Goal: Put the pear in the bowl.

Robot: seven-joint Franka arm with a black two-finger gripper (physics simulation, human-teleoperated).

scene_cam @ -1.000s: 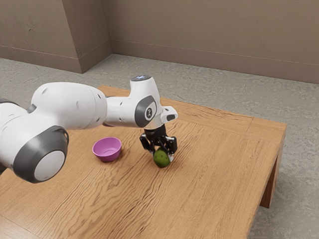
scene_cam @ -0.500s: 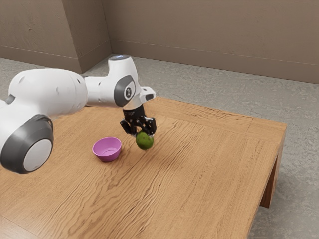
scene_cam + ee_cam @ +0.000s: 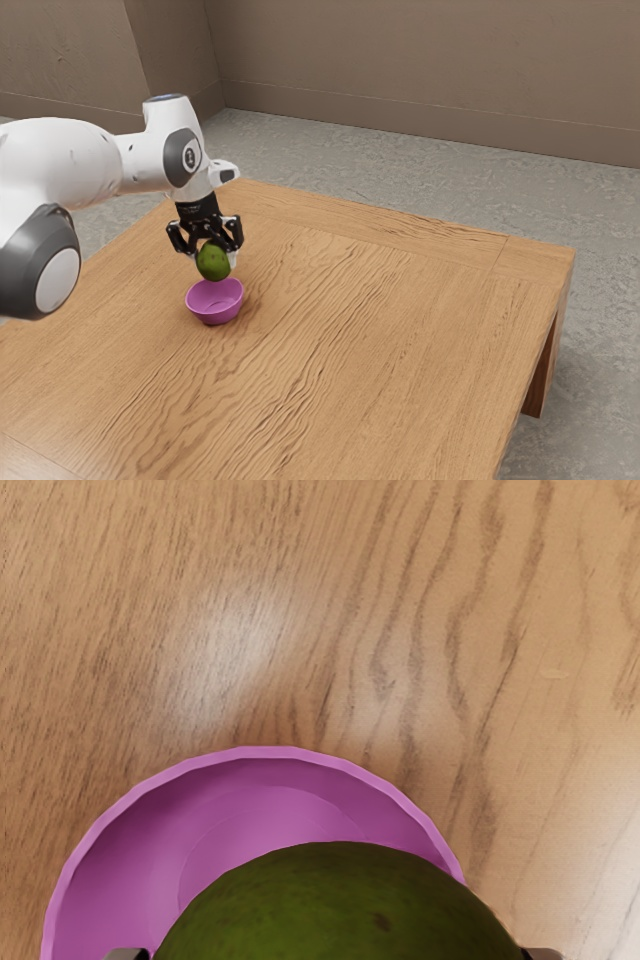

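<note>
The black gripper point(image 3: 213, 254) is shut on the green pear point(image 3: 214, 262), one finger on each side of it. The pear hangs just above the purple bowl point(image 3: 215, 303), in front of the bowl's far rim in the exterior view. In the wrist view the large dark green pear point(image 3: 340, 905) covers part of the bowl point(image 3: 250, 805), whose curved rim and inner floor show around it. The bowl stands upright on the table.
The wooden table point(image 3: 400, 350) extends toward the exterior view's right, where its edge and a leg point(image 3: 545, 375) show. Grey floor point(image 3: 450, 190) and a brown wall point(image 3: 420, 60) lie beyond it.
My gripper has lifted the pear off the table and carried it toward the exterior view's left, over to the bowl. The bowl has stayed where it was.
</note>
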